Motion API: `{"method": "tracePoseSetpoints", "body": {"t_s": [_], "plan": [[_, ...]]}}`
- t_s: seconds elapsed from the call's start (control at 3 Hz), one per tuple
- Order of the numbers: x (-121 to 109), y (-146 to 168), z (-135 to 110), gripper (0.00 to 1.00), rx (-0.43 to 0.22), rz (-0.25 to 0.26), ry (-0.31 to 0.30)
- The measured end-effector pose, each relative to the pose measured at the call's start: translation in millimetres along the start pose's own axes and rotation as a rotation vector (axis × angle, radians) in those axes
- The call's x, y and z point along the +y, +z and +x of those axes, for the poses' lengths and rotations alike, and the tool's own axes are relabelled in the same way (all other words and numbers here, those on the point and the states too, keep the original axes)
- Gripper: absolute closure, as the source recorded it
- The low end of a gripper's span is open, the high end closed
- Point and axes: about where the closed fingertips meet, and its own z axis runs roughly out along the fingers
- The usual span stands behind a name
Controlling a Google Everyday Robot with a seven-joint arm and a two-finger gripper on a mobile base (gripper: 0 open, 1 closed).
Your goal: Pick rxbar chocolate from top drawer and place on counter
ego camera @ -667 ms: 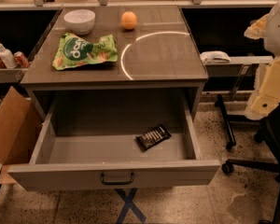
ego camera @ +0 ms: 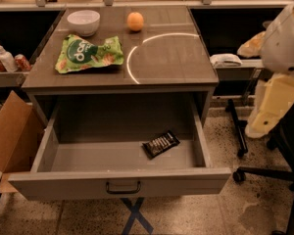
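The reach is not yet done. The hand (ego camera: 270, 109) hangs outside the drawer (ego camera: 120, 182), wide open. The bar (ego camera: 160, 144) lies to its left and lower, inside the drawer. The next move must bring the hand down over the bar.

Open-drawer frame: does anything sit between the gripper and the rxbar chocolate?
Nothing visible covers it. The rxbar chocolate lies alone and uncovered in the open top drawer. The gripper hangs to the right, outside the drawer; only the drawer's right wall lies between them sideways.
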Motion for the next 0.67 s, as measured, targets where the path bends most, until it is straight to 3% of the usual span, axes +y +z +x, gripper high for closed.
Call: {"method": "tracePoseSetpoints", "body": {"t_s": [0.33,0.67], "plan": [[21.6,42.5,-11.4,0.00,-0.077,-0.118,-0.042],[21.6,42.7,-11.4,0.00,-0.077,-0.118,-0.042]]}}
